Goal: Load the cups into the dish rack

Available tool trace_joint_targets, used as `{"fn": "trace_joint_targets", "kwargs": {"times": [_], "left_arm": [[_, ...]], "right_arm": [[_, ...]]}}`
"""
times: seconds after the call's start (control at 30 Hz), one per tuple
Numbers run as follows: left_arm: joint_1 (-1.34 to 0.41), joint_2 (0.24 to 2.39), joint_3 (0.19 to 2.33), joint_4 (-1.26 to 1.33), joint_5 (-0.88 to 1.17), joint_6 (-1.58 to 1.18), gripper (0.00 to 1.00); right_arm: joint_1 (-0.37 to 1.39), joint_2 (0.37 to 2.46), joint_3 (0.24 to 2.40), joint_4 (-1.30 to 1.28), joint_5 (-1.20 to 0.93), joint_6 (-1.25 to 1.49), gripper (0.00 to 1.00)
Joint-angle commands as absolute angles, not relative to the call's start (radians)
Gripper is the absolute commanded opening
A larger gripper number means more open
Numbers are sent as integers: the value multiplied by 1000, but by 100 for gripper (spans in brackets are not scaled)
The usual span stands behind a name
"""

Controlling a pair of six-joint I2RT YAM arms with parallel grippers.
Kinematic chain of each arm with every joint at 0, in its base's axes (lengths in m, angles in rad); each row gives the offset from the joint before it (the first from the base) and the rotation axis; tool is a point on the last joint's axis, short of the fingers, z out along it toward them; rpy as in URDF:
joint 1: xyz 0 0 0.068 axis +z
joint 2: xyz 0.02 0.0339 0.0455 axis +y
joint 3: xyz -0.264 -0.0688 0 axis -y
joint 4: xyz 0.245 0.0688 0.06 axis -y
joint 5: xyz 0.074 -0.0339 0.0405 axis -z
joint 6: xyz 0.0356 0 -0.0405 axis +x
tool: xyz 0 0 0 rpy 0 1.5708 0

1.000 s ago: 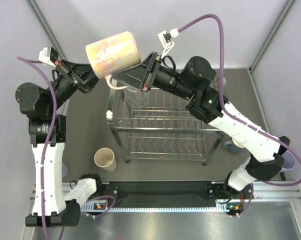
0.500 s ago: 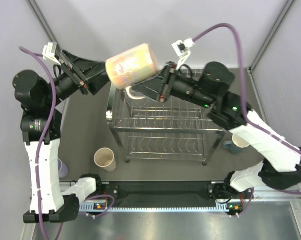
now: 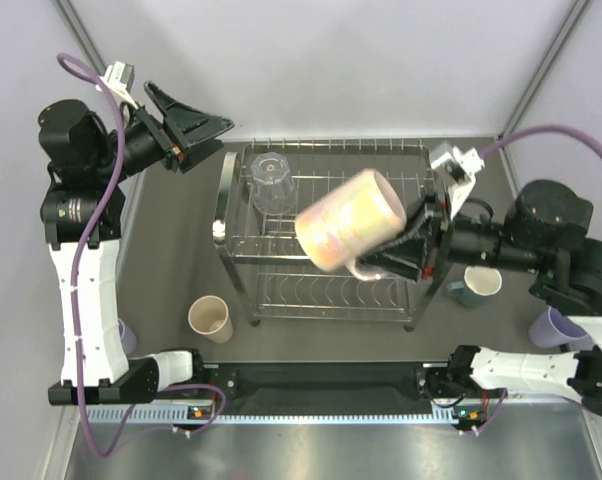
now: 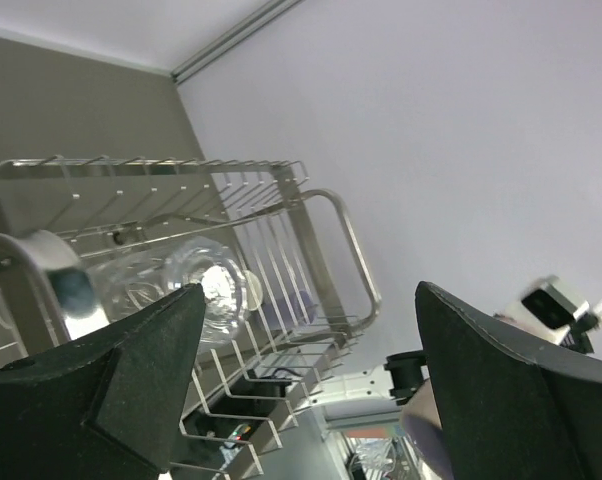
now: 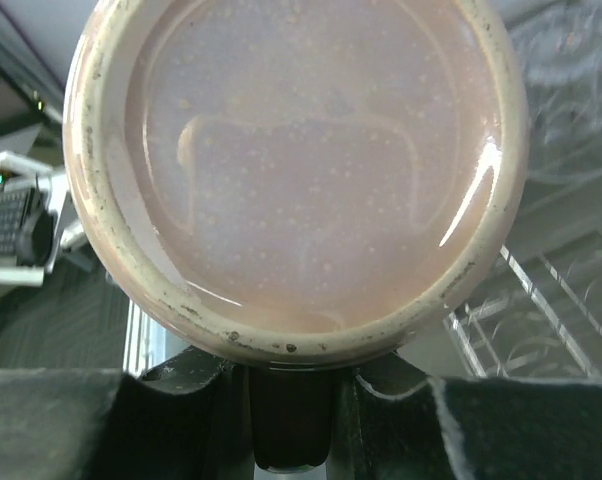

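A pink handled mug hangs tilted above the middle of the chrome wire dish rack. My right gripper is shut on its handle from the right. In the right wrist view the mug's round base fills the frame, and the handle sits between the gripper's dark fingers. My left gripper is open and empty, raised off the rack's far left corner. A clear glass stands upside down on the rack's upper tier, also seen as the clear glass past the left gripper.
A tall beige tumbler stands on the table left of the rack's front. A teal mug sits right of the rack, and a lavender tumbler further right. Another lavender tumbler shows behind the left arm.
The left gripper has opened and stayed near its place, now clear of the mug. The right gripper has carried the mug right and nearer, over the rack.
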State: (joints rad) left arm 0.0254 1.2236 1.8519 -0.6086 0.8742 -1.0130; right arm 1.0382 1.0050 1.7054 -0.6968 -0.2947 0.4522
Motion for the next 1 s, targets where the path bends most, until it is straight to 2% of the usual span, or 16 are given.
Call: {"fn": "trace_joint_targets", "kwargs": {"times": [0.0,0.13,0.2,0.3,0.33,0.57,0.73,0.97], "left_arm": [[26,1232,1922,-716,861,-855,90],[26,1210,1925,-784,810,-778,90],[28,1197,1933,-837,779,-730,91],[26,1183,1940,-879,761,-693,91],[26,1178,1937,-880,758,-687,91],[26,1163,1939,-881,742,-678,91],[26,1143,1947,-881,732,-670,91],[26,1056,1875,-867,684,-658,91]], "right_arm": [[1087,905,1607,-693,-348,425,0],[1205,781,1422,-640,-312,443,0],[1355,732,1327,-611,-223,462,0],[1487,697,1235,-559,-85,469,0],[1596,684,1215,-526,-39,466,0],[2093,813,1155,-482,586,384,0],[2132,818,1065,-398,794,324,0],[2083,890,746,-8,1129,227,0]]}}
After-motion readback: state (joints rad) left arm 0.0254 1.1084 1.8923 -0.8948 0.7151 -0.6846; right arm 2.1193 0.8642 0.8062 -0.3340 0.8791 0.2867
